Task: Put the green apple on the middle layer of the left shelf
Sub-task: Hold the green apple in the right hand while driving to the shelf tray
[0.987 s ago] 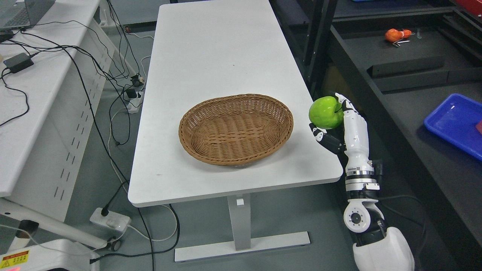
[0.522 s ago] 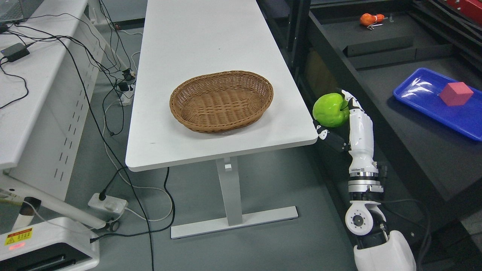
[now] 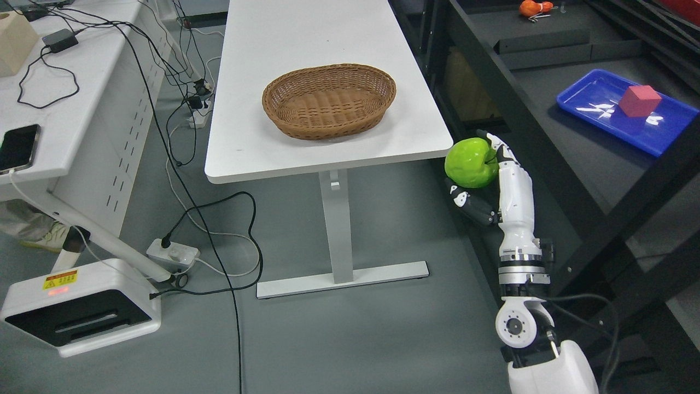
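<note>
One head view looks steeply down from above onto the desk (image 3: 328, 33), floor (image 3: 383, 339) and shelf (image 3: 547, 142).

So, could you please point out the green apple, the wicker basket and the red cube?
green apple (image 3: 470, 163), head view, its front skin.
wicker basket (image 3: 328, 125), head view, near outer wall.
red cube (image 3: 639, 102), head view, its front face.

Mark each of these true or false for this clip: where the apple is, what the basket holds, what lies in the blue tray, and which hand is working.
1. The right hand holds the green apple. True.
2. The apple lies in the wicker basket. False: the basket holds nothing.
3. A red cube sits in the blue tray. True.
4. The apple hangs above the white table. False: it is past the table's right corner, over the floor.
</note>
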